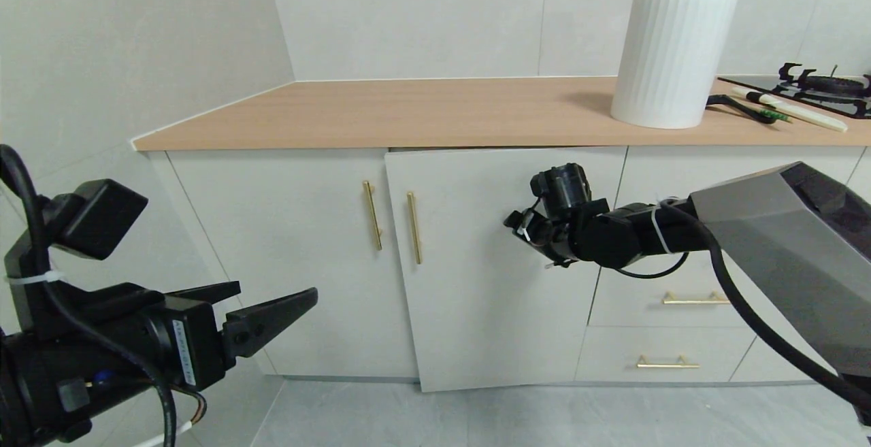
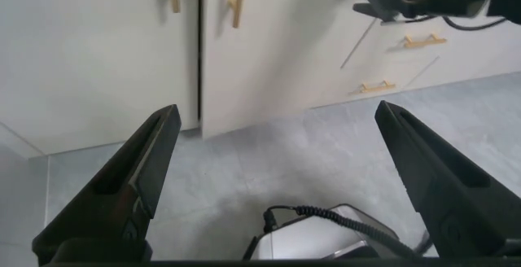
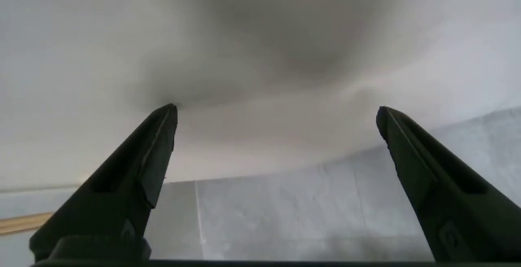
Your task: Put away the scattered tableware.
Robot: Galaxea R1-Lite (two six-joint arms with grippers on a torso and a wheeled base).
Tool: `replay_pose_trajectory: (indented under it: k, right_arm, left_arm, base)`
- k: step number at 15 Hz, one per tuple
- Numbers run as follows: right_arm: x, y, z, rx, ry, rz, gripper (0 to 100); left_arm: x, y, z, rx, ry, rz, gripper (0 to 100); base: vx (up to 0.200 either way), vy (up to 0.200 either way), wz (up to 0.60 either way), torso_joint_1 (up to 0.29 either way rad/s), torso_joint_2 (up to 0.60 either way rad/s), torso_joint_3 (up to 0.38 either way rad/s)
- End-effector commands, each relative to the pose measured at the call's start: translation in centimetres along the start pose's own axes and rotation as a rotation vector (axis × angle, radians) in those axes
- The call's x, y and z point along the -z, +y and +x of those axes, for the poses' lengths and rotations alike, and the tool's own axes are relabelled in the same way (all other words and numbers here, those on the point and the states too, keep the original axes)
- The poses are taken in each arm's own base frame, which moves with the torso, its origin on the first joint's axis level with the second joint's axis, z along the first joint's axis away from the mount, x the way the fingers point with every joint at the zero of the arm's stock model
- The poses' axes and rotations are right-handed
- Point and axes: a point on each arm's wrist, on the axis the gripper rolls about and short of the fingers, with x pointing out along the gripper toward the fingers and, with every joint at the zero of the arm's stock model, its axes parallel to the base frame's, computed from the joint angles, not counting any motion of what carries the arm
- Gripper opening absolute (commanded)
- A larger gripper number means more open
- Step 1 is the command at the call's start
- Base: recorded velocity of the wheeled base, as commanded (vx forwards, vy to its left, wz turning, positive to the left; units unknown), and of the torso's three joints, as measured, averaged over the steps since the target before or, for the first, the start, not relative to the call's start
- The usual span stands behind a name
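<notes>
Scattered tableware lies on the wooden counter (image 1: 408, 110) at the far right: a black-handled utensil (image 1: 738, 105) and a cream-coloured one (image 1: 806, 113), beside a tall white ribbed container (image 1: 670, 59). Below the counter, a white cabinet door (image 1: 497, 284) with a gold handle (image 1: 414, 227) stands slightly ajar. My right gripper (image 1: 520, 224) is held close against that door's face, to the right of the handle; its fingers (image 3: 122, 186) are spread open on nothing, with the door panel (image 3: 269, 47) just beyond. My left gripper (image 1: 279, 301) hangs low at the left, open and empty, over the floor (image 2: 269, 165).
A gas hob (image 1: 827, 86) sits at the counter's right end. A second door with a gold handle (image 1: 371, 214) is shut to the left of the ajar one. Two drawers with gold pulls (image 1: 694, 299) stand to the right. A tiled wall closes the left side.
</notes>
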Motion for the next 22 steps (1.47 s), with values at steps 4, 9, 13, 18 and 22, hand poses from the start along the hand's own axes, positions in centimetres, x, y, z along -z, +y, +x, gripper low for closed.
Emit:
replay_pose_trajectory:
  k: [4,9,13,18,22]
  right_arm:
    - [-0.4,-0.6,1.2,0.031,-0.034,0.009,100]
    - [-1.1,-1.2,2.1,0.06,-0.071,0.022,100]
    - [-1.4,-0.8,1.3,0.049,-0.076,0.022,100]
    - [-4.6,-1.2,-15.2,-0.108,0.047,-0.105,100]
    - [-5.6,-6.4,-31.1,-0.226,-0.14,-0.286,100]
  left_arm:
    - [0.0,0.0,0.1,0.0,0.001,-0.001,100]
    - [0.0,0.0,0.1,-0.001,0.002,-0.001,100]
    - [0.0,0.0,0.1,-0.001,0.002,-0.001,100]
    - [-0.7,0.1,-1.8,0.013,-0.081,-0.011,100]
    - [-0.6,1.4,-7.4,-0.015,-0.273,-0.038,100]
  base:
    - [0.0,0.0,0.0,0.0,0.0,0.0]
    - [0.0,0.0,0.0,0.0,0.0,0.0]
    - [0.0,0.0,0.0,0.0,0.0,0.0]
    - [0.0,0.0,0.0,0.0,0.0,0.0]
    - [0.0,0.0,0.0,0.0,0.0,0.0]
